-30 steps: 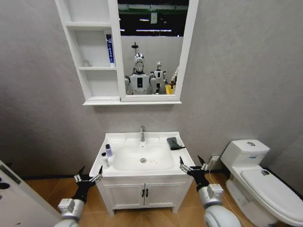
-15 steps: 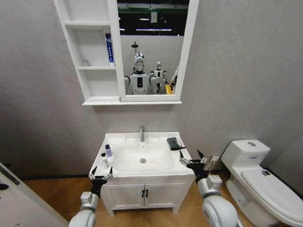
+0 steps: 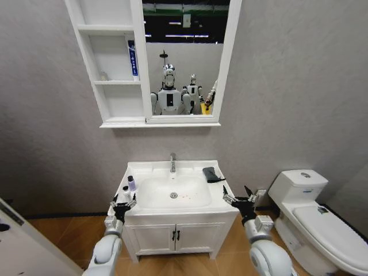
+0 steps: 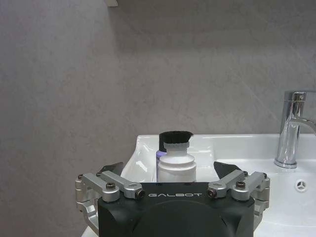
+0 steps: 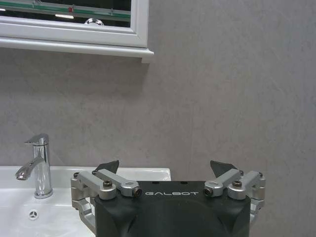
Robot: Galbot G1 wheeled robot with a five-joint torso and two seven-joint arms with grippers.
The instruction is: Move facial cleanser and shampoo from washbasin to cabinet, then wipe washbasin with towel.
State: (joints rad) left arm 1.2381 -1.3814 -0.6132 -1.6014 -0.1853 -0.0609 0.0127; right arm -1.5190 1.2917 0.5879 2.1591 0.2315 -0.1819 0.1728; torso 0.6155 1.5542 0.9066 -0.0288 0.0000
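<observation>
Two small bottles, white one [image 4: 176, 165] and black-capped purple one [image 3: 131, 183], stand on left rim of white ceramic washbasin [image 3: 172, 214]. My left gripper [image 3: 123, 203] just before them, jaws released. Right gripper [image 3: 240, 200] waits released at right corner. Step in hand, I judge: first pick. Next: advance, clench on white bottle. Dark folded towel [image 3: 211, 173] lies untouched.

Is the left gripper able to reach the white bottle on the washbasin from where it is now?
Probably yes. The left gripper is open and lined up with the white bottle at the washbasin edge, with nothing between them. A purple bottle stands close behind it.
</observation>
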